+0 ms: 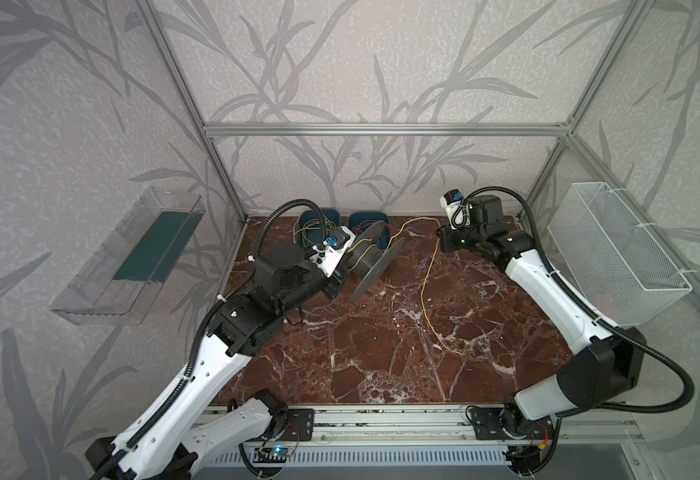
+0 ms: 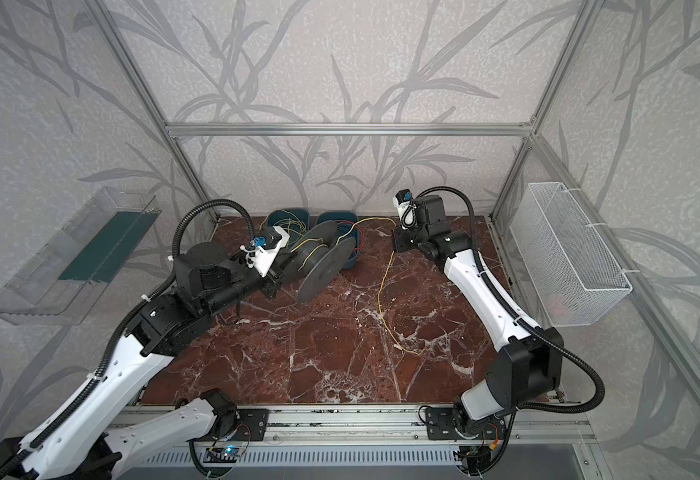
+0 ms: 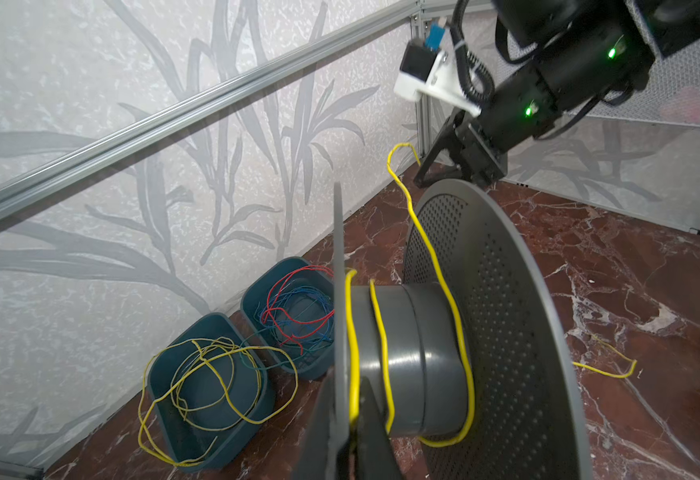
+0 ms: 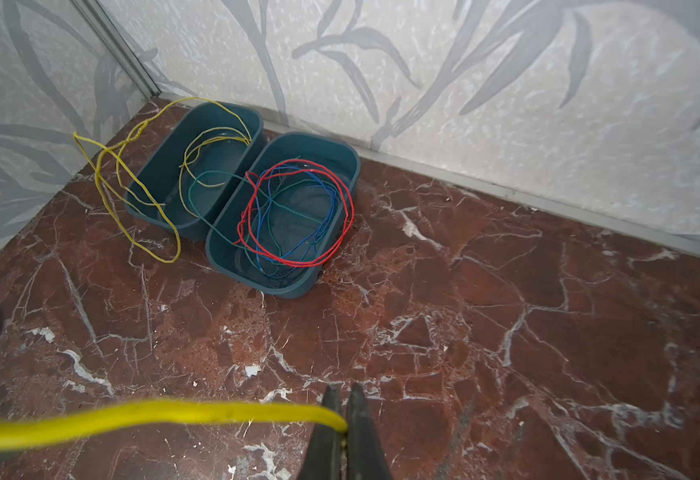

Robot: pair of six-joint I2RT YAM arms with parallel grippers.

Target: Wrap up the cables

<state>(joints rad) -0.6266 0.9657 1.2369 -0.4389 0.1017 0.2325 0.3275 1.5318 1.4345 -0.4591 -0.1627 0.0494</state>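
The table (image 1: 381, 353) was glossy, polished red-brown marble-look stone. The spool (image 3: 406, 357) was matt grey plastic with a perforated flange. The cable (image 4: 173, 414) had smooth yellow plastic insulation. The bins (image 4: 265, 286) were smooth teal plastic, the basket (image 1: 614, 249) white metal mesh.

Marble tabletop (image 1: 360, 353): bins (image 4: 265, 286), yellow cable (image 1: 423, 291)

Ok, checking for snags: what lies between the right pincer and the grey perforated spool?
Only the thin yellow cable, strung between them; the left wrist view shows it.
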